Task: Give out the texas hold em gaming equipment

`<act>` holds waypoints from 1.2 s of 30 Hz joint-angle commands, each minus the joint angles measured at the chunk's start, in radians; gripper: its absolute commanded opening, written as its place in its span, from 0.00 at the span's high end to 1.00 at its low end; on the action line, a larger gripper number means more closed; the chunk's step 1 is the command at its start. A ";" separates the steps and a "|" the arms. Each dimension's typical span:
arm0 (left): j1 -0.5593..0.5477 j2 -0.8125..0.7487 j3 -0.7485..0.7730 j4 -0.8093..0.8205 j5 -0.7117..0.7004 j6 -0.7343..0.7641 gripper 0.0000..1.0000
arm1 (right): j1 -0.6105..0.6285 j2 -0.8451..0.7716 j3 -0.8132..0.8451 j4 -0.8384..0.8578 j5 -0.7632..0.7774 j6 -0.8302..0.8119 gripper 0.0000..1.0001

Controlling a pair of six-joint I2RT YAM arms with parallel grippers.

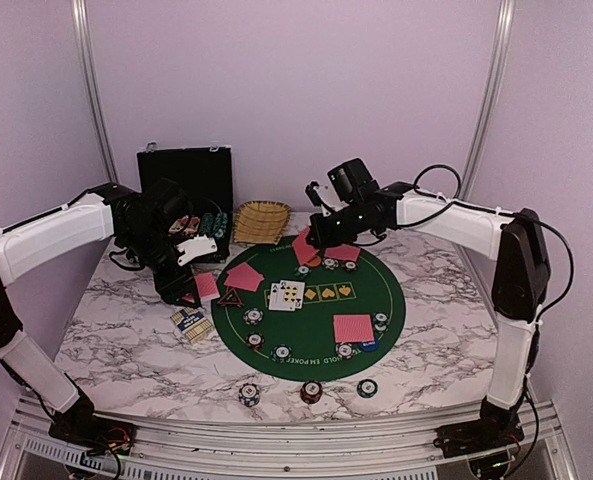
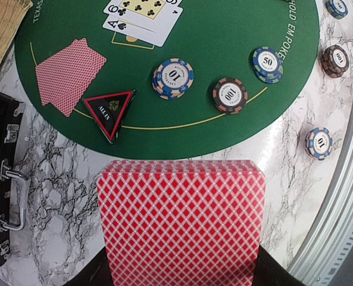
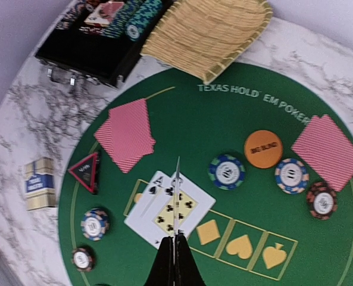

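My left gripper is shut on a deck of red-backed cards, held over the marble just off the green mat's left rim. My right gripper is shut on a single card seen edge-on, above two face-up cards at the mat's middle. Face-down card pairs lie around the mat. Striped chips sit beside them. A black-red triangle marker and an orange disc also rest on the mat.
An open black case with chips stands at the back left, and a woven basket is next to it. A small card box lies left of the mat. Three chips sit near the table's front edge.
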 commanded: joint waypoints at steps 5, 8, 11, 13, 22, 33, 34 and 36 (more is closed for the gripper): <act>0.005 -0.021 -0.002 -0.018 0.013 0.001 1.00 | 0.165 0.043 0.031 -0.159 0.734 -0.319 1.00; 0.005 -0.021 -0.003 -0.018 0.015 0.001 1.00 | 0.211 0.066 -0.004 -0.111 0.840 -0.378 1.00; 0.005 -0.022 -0.003 -0.018 0.020 0.001 1.00 | 0.251 0.096 -0.019 -0.074 0.925 -0.422 1.00; 0.005 -0.021 -0.005 -0.017 0.021 0.001 1.00 | 0.268 0.120 -0.021 -0.058 0.956 -0.447 1.00; 0.005 -0.023 -0.003 -0.018 0.026 0.001 1.00 | 0.306 0.162 -0.050 -0.005 0.951 -0.485 1.00; 0.005 -0.022 0.000 -0.018 0.029 0.005 1.00 | 0.344 0.191 -0.100 0.029 0.947 -0.508 1.00; 0.005 -0.024 -0.001 -0.018 0.029 0.005 1.00 | 0.348 0.190 -0.105 0.033 0.947 -0.510 1.00; 0.005 -0.028 -0.005 -0.017 0.027 0.004 1.00 | 0.352 0.192 -0.118 0.038 0.947 -0.514 1.00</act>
